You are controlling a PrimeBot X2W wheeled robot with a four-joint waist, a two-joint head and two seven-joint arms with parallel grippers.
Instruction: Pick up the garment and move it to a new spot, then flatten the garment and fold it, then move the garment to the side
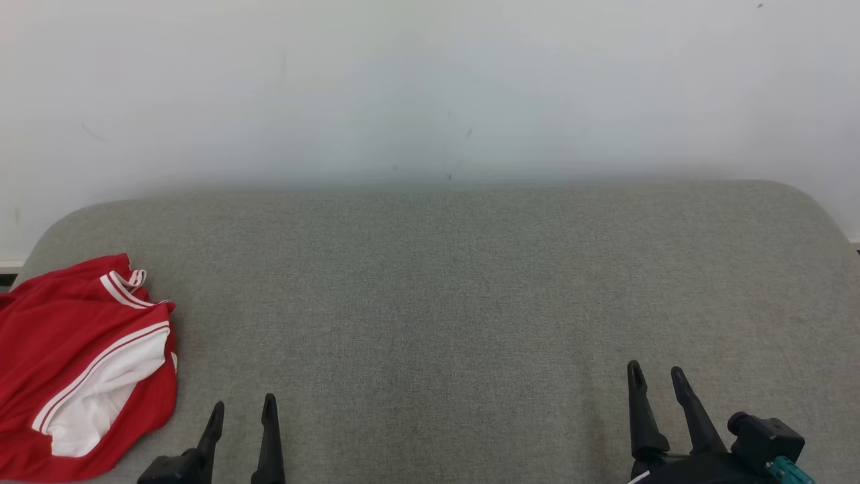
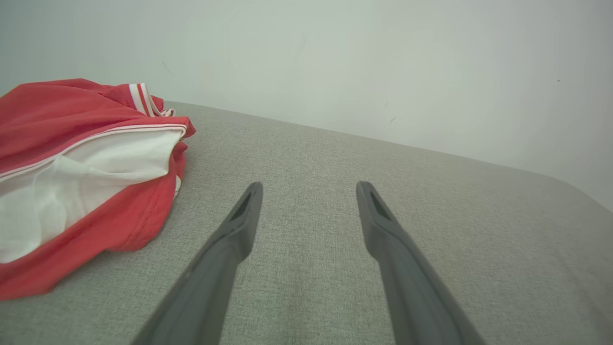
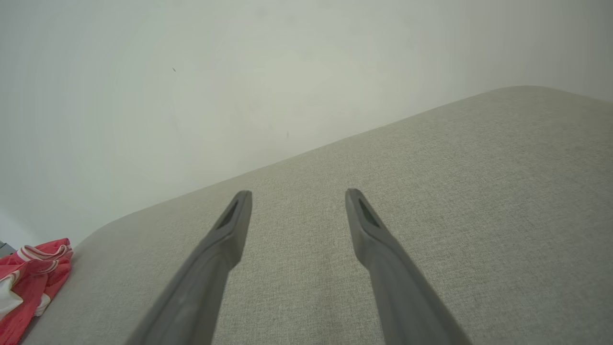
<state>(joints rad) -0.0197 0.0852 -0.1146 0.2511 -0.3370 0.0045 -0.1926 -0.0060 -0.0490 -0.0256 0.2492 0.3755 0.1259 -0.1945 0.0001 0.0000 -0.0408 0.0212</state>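
Garment (image 1: 60, 336): red with a white panel, crumpled at the left end of the grey fabric worktop (image 1: 437, 302).
Red cloth; 1 broad white panel edged in thin white piping; white-striped rib trim at the far end. Heap's long axis runs near to far, trim end toward the wall (image 1: 430, 87). Left claw (image 1: 242, 403) just beside it, right claw (image 1: 656, 370) well apart; both spread wide, gripping nothing.

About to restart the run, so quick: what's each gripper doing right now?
Left gripper: open, holding nothing; the red garment lies apart to its left.
Right gripper: open, holding nothing, over the grey cushion.
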